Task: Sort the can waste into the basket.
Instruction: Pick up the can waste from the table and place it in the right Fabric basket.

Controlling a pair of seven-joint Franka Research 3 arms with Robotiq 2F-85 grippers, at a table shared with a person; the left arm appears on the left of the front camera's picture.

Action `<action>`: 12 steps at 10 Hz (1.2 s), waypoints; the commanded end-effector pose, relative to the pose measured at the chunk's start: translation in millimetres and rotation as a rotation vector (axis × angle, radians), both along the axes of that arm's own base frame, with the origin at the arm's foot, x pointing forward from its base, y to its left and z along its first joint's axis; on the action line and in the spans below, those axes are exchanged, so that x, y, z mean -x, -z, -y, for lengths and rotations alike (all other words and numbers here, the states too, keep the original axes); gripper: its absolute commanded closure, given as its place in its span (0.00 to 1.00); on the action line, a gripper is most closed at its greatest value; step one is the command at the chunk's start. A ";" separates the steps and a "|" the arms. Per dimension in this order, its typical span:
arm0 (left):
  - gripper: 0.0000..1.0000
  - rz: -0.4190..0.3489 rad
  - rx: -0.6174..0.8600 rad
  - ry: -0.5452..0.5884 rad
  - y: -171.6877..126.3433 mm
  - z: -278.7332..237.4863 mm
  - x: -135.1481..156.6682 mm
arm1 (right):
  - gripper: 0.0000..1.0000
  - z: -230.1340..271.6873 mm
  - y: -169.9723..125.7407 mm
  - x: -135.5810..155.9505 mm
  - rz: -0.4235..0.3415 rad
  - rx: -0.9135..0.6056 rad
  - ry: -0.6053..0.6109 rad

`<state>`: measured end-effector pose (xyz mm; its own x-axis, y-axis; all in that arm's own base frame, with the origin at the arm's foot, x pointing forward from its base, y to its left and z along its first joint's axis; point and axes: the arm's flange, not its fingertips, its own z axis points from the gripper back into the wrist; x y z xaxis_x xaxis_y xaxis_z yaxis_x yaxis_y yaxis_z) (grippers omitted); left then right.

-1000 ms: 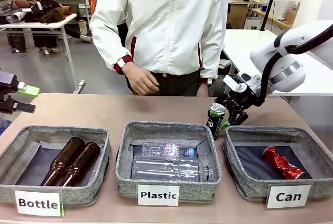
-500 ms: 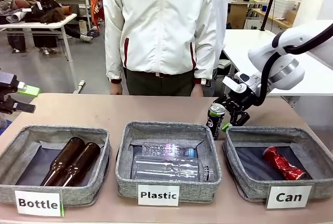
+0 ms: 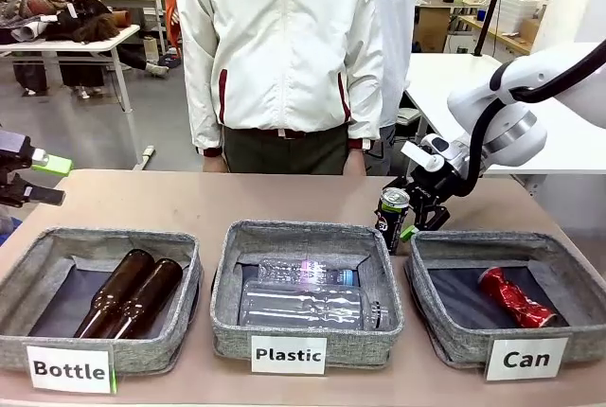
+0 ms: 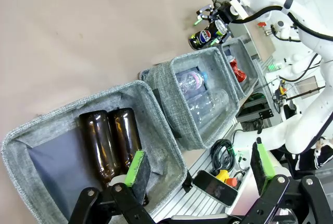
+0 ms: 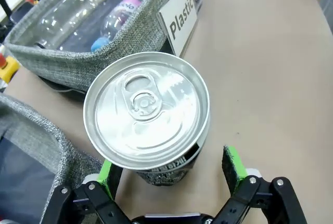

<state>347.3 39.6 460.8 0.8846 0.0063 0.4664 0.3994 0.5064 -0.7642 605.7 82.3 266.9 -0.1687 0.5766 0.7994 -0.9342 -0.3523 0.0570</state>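
The person in the white jacket has shifted left and dropped the hand. Three grey fabric trays; the "Can" tray holds one crushed red can. One upright black can stands behind it, between the right gripper's spread fingers. Left gripper spread, empty.

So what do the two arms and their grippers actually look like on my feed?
The right arm is glossy white with rounded joints and a black cable looping along it. The right gripper is black, with bright green pads on its two fingers. The left gripper is the same black build, green pads too.
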 end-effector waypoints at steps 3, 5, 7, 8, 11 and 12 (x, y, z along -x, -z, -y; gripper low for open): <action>0.00 -0.015 -0.004 0.005 -3.1 -0.4 3.7 | 0.00 -4.8 -3.7 -9.9 -0.073 -0.123 0.026; 0.00 -0.015 -0.004 0.005 -3.1 -0.4 3.7 | 0.00 -5.2 -2.8 -10.3 -0.116 -0.216 0.023; 0.00 -0.015 -0.004 0.005 -3.1 -0.4 3.7 | 0.57 -2.4 -2.8 -11.1 -0.132 -0.252 0.021; 0.00 -0.015 -0.004 0.005 -3.1 -0.4 3.7 | 1.00 -1.8 -2.3 -10.2 -0.136 -0.248 0.026; 0.00 -0.015 -0.004 0.005 -3.1 -0.4 3.7 | 0.84 2.3 -7.4 -8.4 -0.118 -0.258 0.037; 0.00 -0.015 -0.004 0.005 -3.1 -0.4 3.7 | 0.94 3.9 -12.1 -5.2 -0.108 -0.263 0.044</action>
